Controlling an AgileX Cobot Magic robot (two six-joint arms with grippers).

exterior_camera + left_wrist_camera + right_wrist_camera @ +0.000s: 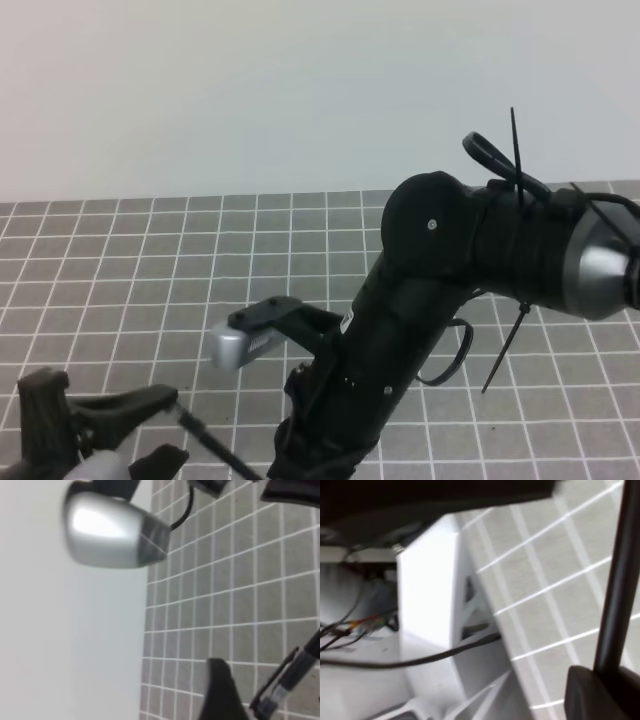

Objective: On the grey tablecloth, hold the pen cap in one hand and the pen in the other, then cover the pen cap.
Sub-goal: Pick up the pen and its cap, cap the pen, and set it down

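right gripper is clamped on the pen — in the right wrist view the black shaft runs up the right edge of the frame out of a dark finger at lower right. left gripper sits in the lower left corner of the high view with its jaws parted; the pen's far end lies in the gap, with no clear contact visible.

pen in the left wrist view is at lower right: a black barrel with a slim clip along it and a clear, greyish section at the end, so the pen cap looks already seated, though blur keeps me from being sure. it hangs above the grey tablecloth, which fills the middle band of the high view.

handling, my read: light, stiff, smooth plastic — likely slippery in hard fingers and easy to pivot if pinched off-centre. best hold is mid-barrel, across the round section, well clear of the clip. clip is the fragile bit.
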